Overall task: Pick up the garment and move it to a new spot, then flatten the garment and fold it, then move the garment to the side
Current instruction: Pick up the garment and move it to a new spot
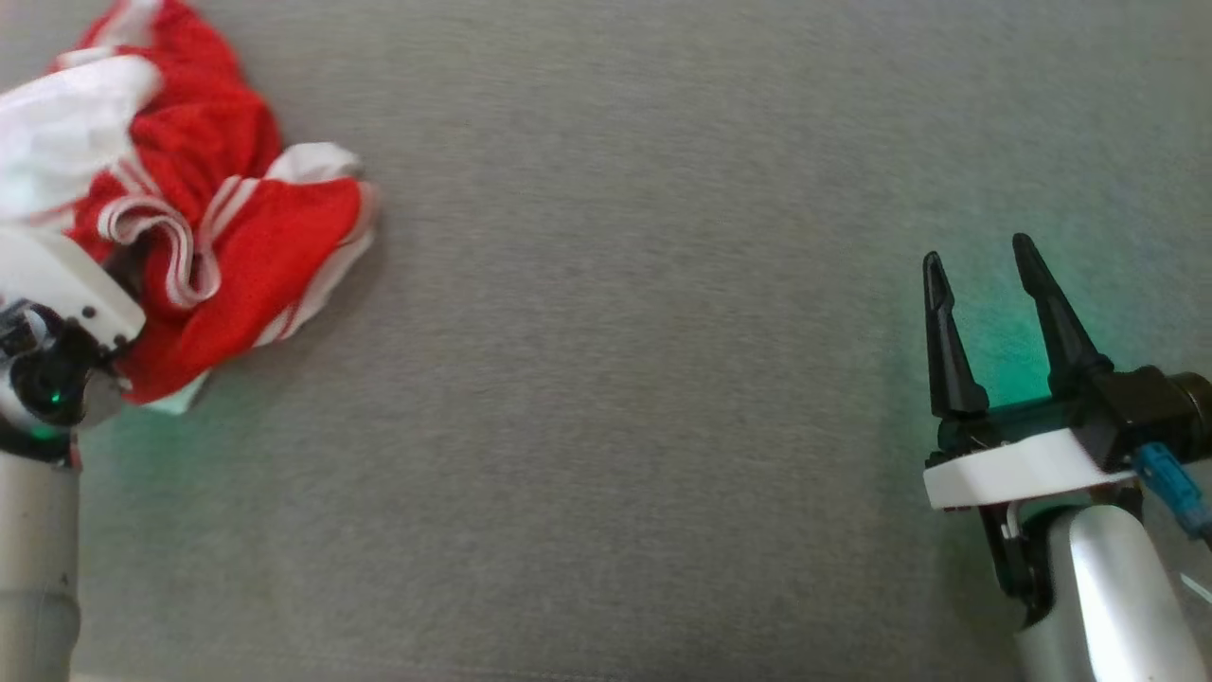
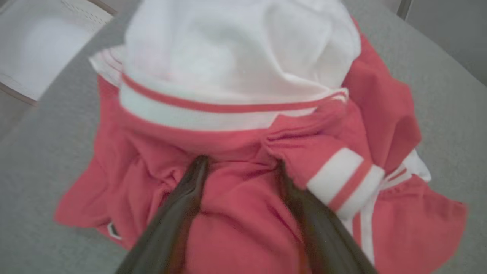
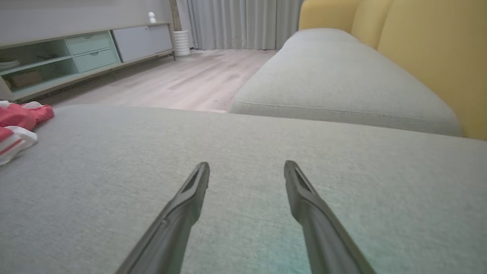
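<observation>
The garment point(image 1: 218, 237), a crumpled heap of red fabric with white panels and white-and-red striped bands, lies at the far left of the broad grey cushion point(image 1: 615, 426), well apart from the right arm. The left gripper point(image 2: 239, 165) is right on it: in its own wrist view the two dark fingers stand wide apart and their tips are sunk into the red cloth point(image 2: 236, 220), with a mound of fabric between them and a striped cuff draped across the finger on that view's right. The jaws are spread, not pinched together, so the cloth sits between them without being clamped. From the head view the left arm's pale wrist sits at the lower left edge against the heap, and its fingers are hidden there. The right gripper point(image 1: 977, 248) hangs over bare cushion at the lower right, its fingers spread wide with nothing between them, and a green glow falls on the fabric just beneath it. Its wrist view looks along those parted fingers point(image 3: 247, 164) across the grey surface point(image 3: 228, 152), with a corner of the garment point(image 3: 19, 121) at the left edge. Beyond are another grey seat cushion point(image 3: 335, 83) with a yellow backrest point(image 3: 437, 57), a pale wooden floor point(image 3: 182, 80), a low cabinet point(image 3: 87, 49) and grey curtains point(image 3: 243, 23).
</observation>
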Controlling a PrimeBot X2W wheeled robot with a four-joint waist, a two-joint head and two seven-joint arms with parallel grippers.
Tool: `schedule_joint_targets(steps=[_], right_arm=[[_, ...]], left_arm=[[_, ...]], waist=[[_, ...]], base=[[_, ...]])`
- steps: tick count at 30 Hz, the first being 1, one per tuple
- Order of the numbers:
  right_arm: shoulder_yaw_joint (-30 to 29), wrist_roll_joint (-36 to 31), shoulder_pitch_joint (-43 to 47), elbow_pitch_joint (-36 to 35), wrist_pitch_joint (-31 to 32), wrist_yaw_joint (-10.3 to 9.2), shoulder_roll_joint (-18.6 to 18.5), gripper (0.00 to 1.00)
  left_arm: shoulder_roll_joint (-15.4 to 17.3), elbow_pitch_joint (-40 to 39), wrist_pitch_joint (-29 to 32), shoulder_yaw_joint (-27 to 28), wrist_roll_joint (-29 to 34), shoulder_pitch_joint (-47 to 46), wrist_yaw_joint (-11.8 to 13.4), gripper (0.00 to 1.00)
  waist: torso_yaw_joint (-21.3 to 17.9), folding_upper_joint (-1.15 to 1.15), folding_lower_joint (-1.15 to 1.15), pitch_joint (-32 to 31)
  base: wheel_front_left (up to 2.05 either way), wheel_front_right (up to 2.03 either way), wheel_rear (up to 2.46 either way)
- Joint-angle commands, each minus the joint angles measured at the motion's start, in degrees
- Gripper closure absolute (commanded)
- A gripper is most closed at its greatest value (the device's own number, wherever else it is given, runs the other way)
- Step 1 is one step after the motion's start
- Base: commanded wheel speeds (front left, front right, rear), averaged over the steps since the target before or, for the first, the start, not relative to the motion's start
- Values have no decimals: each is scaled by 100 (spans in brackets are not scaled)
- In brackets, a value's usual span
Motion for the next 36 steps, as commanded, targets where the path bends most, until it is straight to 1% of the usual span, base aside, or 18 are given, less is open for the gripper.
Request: schedule_joint_targets(steps=[1, 2, 3, 7, 8, 13, 15, 20, 23, 26, 31, 32, 36], right_arm=[[144, 24, -83, -183, -45, -4, -26, 0], [131, 68, -95, -134, -76, -4, -26, 0], [129, 104, -98, -105, -100, -4, -26, 0], [137, 233, -79, -4, -177, -4, -26, 0], [126, 286, -47, 68, -213, -4, -26, 0], [53, 433, 96, 247, -304, -4, -26, 0], [35, 519, 175, 311, -342, -4, -26, 0], [39, 739, 333, 480, -438, -4, -26, 0], [77, 855, 394, 546, -482, -4, -26, 0], [117, 917, 424, 591, -510, -4, -26, 0], [139, 924, 422, 592, -519, -4, -26, 0], [139, 924, 422, 592, -519, -4, -26, 0], [231, 897, 348, 522, -476, -4, -26, 0]], left_arm=[[326, -134, 79, 248, -34, -80, 36, 0], [350, -130, 297, 201, -84, 5, 42, 83], [367, -152, 325, 210, -93, 37, 59, 100], [483, -313, 133, 333, -74, 45, 46, 100], [597, -439, -60, 371, 17, -14, -5, 100], [818, -864, -580, 433, 195, -455, -236, 100], [899, -1041, -700, 371, 306, -697, -315, 100], [843, -1422, -687, 72, 369, -1446, -524, 100], [691, -1600, -642, -182, 391, -1871, -637, 100], [397, -1725, -648, -392, 295, -2213, -735, 100], [-201, -1879, -711, -738, 86, -2575, -860, 100], [-201, -1879, -711, -738, 86, -2575, -860, 100], [-644, -1923, -743, -1023, -62, -2581, -927, 100]], waist=[[-254, 0, -1, 182], [-320, 0, -1, 153], [-346, 0, -1, 120], [-371, 0, -1, -107], [-338, 0, -1, -306], [-192, 0, -1, -910], [-145, 0, -1, -1153], [-110, 0, -1, -1662], [-205, 0, -1, -1856], [-390, 0, -1, -1966], [-878, 0, -1, -1982], [-878, 0, -1, -1982], [-1384, 0, -1, -1848]], base=[[0, 0, 0], [0, 0, 0], [0, 0, 0], [0, 0, 0], [0, 0, 0], [0, 0, 0], [0, 0, 0], [0, 0, 0], [0, 0, 0], [0, 0, 0], [0, 0, 0], [0, 0, 0], [0, 0, 0]])
